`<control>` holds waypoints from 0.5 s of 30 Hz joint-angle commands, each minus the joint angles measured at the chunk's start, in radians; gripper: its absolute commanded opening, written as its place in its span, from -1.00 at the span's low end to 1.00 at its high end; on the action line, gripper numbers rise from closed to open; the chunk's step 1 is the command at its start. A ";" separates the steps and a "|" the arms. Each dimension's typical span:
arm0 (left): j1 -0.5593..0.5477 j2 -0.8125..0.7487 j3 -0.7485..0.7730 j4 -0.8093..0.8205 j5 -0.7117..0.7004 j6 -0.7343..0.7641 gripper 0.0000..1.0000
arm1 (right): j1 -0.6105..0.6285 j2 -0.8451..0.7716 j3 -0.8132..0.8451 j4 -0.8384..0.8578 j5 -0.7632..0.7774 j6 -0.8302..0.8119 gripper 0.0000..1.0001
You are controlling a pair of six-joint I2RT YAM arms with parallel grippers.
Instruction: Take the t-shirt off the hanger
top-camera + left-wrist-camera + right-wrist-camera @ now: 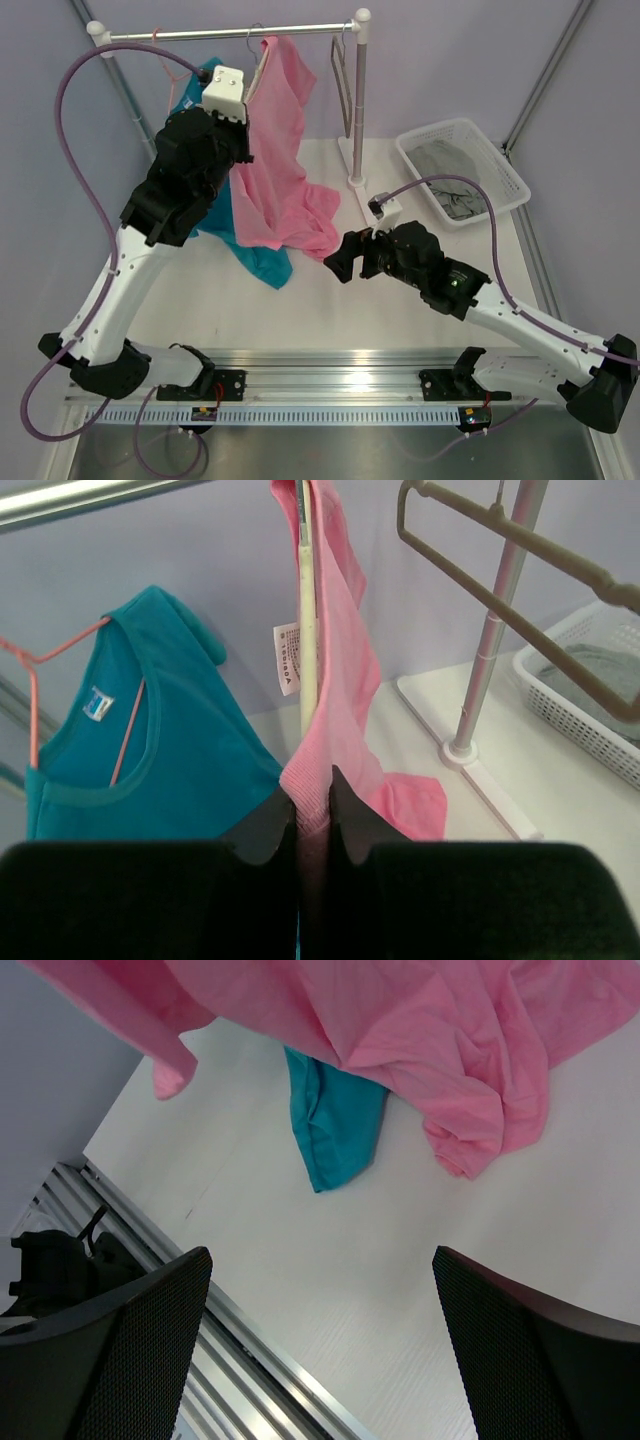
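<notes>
The pink t-shirt [285, 170] hangs from the rail on the pale cream hanger [308, 630], and its lower part is spread on the table. My left gripper [313, 785] is raised at the rack and shut on the shirt's ribbed pink edge [312, 780], just below the hanger's cream arm. A white label [287, 658] shows beside that arm. My right gripper [345, 262] hovers well above the table to the right of the shirt's hem [470, 1140]. It is open [320, 1260] with nothing between its fingers.
A teal shirt [150, 750] hangs on a thin pink hanger [60, 650] left of the pink one; its hem [262, 262] lies on the table. A dark grey-brown hanger [520, 550] hangs by the rack's pole [358, 100]. A white basket [432, 128] holds a grey garment [450, 180].
</notes>
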 commanded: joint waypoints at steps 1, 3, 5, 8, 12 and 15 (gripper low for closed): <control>0.000 -0.123 -0.022 0.039 0.039 -0.071 -1.00 | 0.009 -0.008 0.019 0.032 -0.096 -0.039 0.99; 0.000 -0.164 -0.062 -0.001 0.019 -0.081 -1.00 | 0.009 0.000 0.051 -0.003 -0.141 -0.052 0.99; 0.001 -0.199 -0.089 -0.053 0.029 -0.125 -1.00 | 0.009 -0.014 0.064 -0.006 -0.205 -0.061 0.99; 0.001 -0.305 -0.208 -0.120 0.132 -0.192 -1.00 | 0.009 -0.055 0.067 0.003 -0.213 -0.085 0.99; 0.000 -0.489 -0.417 -0.105 0.223 -0.278 -1.00 | 0.009 -0.091 0.165 -0.084 -0.239 -0.133 0.99; 0.000 -0.592 -0.519 -0.131 0.279 -0.341 -1.00 | 0.009 -0.114 0.260 -0.141 -0.233 -0.139 0.99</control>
